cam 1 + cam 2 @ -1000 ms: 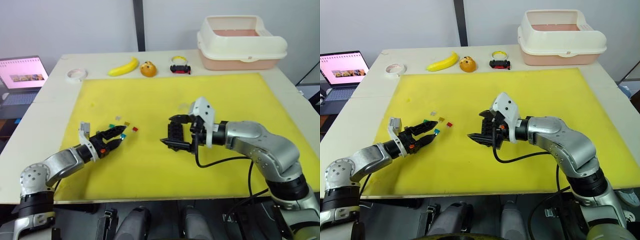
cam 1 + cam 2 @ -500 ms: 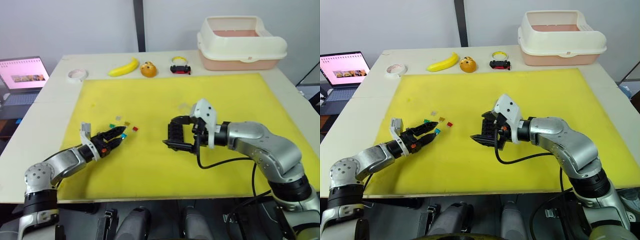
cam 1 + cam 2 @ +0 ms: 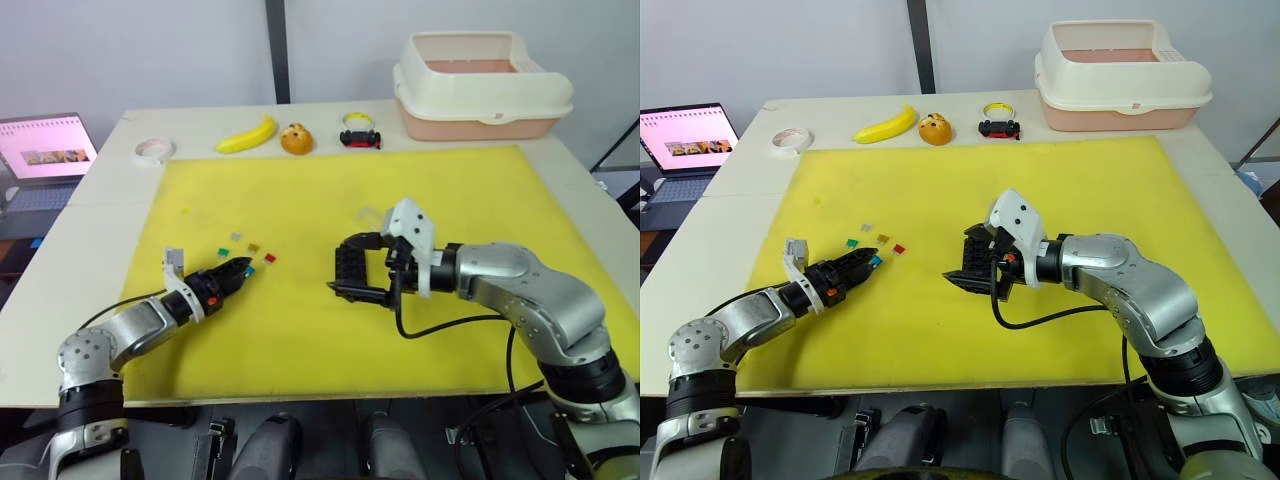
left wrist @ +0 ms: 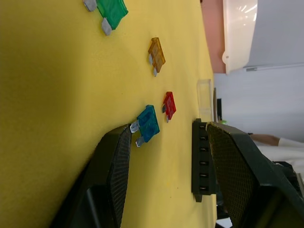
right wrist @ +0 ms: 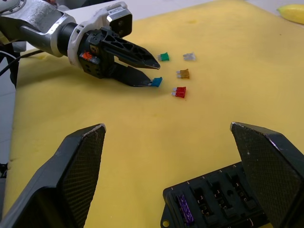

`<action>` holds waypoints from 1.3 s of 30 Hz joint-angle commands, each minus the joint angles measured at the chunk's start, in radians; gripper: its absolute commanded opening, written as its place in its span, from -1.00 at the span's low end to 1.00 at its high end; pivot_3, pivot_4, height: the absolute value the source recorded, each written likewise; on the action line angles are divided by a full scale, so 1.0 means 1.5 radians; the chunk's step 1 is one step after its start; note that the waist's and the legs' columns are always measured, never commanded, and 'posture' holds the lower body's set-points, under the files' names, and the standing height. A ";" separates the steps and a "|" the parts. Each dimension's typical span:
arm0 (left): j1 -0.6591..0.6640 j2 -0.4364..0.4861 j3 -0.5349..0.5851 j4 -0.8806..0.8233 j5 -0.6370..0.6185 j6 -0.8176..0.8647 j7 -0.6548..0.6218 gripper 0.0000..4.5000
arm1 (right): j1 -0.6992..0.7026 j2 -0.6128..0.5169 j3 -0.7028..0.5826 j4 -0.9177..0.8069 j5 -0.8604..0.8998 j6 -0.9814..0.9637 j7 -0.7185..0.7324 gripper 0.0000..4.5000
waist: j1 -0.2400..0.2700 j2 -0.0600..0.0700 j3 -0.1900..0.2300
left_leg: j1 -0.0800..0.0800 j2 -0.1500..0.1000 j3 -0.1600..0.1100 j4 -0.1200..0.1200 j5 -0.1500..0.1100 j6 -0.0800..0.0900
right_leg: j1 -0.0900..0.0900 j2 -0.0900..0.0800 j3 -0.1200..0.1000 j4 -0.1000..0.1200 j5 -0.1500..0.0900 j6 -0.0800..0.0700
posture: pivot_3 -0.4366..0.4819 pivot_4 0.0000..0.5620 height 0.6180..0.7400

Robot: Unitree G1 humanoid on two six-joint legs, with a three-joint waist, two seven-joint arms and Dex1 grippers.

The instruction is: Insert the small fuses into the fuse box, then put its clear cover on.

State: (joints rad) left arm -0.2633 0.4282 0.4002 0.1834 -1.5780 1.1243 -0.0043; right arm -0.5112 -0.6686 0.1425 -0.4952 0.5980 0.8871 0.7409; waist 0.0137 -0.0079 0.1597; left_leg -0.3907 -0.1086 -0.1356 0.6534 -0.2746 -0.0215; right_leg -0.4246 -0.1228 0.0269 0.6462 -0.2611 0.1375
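Teal fuse (image 4: 148, 123) at left claw (image 4: 166, 137) tip.

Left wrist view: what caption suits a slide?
Open left pincer reaching toward a teal fuse lying on the yellow mat.

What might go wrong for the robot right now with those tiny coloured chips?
The left gripper is open, with one finger tip right at the teal fuse; it may nudge it away rather than pinch it. The red fuse lies close by and might get knocked.
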 commanded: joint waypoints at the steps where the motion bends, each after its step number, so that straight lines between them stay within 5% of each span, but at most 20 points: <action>1: 0.011 -0.005 -0.003 0.010 0.037 -0.005 0.018 0.19 | -0.006 -0.003 -0.013 -0.012 -0.002 -0.011 0.004 1.00 | 0.000 0.000 0.000 | 0.000 0.000 0.000 0.000 0.000 0.000 | 0.000 0.000 0.000 0.000 0.000 0.000 | -0.05 -0.47 1.00; 8: 0.010 -0.003 0.011 0.025 0.085 -0.021 0.010 -0.96 | -0.005 -0.004 -0.016 -0.011 -0.003 -0.010 0.007 1.00 | -0.002 0.001 0.000 | 0.000 0.000 0.000 -0.001 0.000 0.000 | 0.000 0.000 0.000 0.000 0.000 0.000 | -0.05 -0.47 1.00; 17: 0.005 0.014 0.034 0.017 0.082 -0.007 -0.001 -0.96 | 0.001 -0.008 -0.022 -0.019 0.002 -0.006 0.011 1.00 | -0.003 0.001 -0.001 | 0.001 0.001 0.000 -0.002 0.000 0.000 | 0.000 0.001 0.000 0.000 0.000 0.000 | -0.05 -0.47 1.00; 25: -0.028 0.113 0.083 -0.057 -0.105 0.055 -0.031 -0.96 | 0.002 0.031 -0.089 -0.033 0.097 0.053 -0.019 1.00 | -0.013 -0.001 0.001 | 0.000 0.002 -0.001 -0.003 0.000 0.000 | -0.003 0.002 0.000 0.000 0.000 -0.001 | -0.05 -0.47 1.00; 30: -0.088 0.144 0.016 -0.116 -0.128 0.074 -0.076 -0.96 | -0.011 0.081 -0.145 -0.032 0.194 0.117 -0.077 1.00 | -0.006 -0.001 0.001 | -0.001 0.001 -0.001 -0.003 0.000 -0.001 | -0.002 0.000 0.000 -0.001 0.000 -0.001 | -0.05 -0.47 1.00; 39: -0.224 0.087 -0.083 -0.112 -0.146 0.053 -0.115 -0.96 | -0.081 0.219 -0.215 0.039 0.343 0.181 -0.260 1.00 | -0.012 -0.001 0.001 | -0.001 0.001 -0.001 -0.003 0.001 -0.002 | -0.003 0.001 0.000 -0.001 0.000 -0.001 | -0.05 -0.47 1.00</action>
State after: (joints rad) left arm -0.5841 0.5621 0.2808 0.0259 -1.7791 1.2223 -0.1586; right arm -0.6071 -0.3621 -0.1375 -0.4342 1.0376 1.1461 0.4113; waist -0.0042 -0.0101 0.1610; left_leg -0.3923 -0.1071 -0.1365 0.6485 -0.2732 -0.0240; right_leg -0.4286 -0.1215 0.0269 0.6455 -0.2617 0.1362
